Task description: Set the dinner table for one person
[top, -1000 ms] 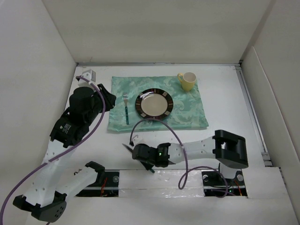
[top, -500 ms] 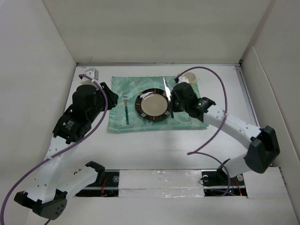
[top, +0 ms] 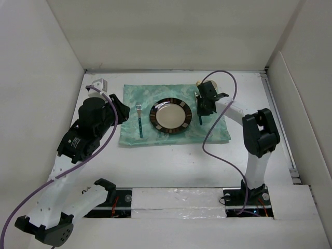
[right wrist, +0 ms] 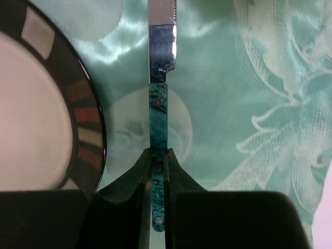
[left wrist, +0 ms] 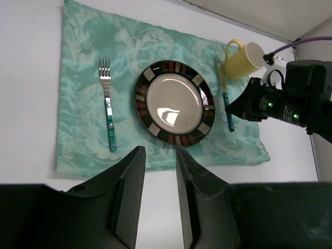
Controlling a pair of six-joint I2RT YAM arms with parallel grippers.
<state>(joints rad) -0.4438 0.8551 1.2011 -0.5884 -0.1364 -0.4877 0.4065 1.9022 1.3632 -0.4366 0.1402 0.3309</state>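
Note:
A mint-green placemat [top: 150,132] lies on the white dinner table [top: 171,166]. On it are a dark-rimmed plate [top: 170,115], a teal-handled fork [top: 139,119] to its left and a yellow mug [top: 211,84] at the far right corner. My right gripper [top: 202,106] is shut on the teal handle of a knife [right wrist: 157,116], which points straight along the plate's right side, low over the cloth [right wrist: 249,104]. In the left wrist view the knife [left wrist: 226,104] sits between the plate [left wrist: 174,102] and the mug [left wrist: 244,58]. My left gripper [left wrist: 159,153] is open and empty, above the placemat's left end.
White upright panels close in the table at the left, back and right. The right arm's purple cable [top: 206,148] loops over the table in front of the placemat. The left arm [top: 85,129] stands over the table's left side.
My right arm has swung from the table's near edge out to the plate's right side, carrying the knife and bringing it low over the placemat. The left arm has barely moved.

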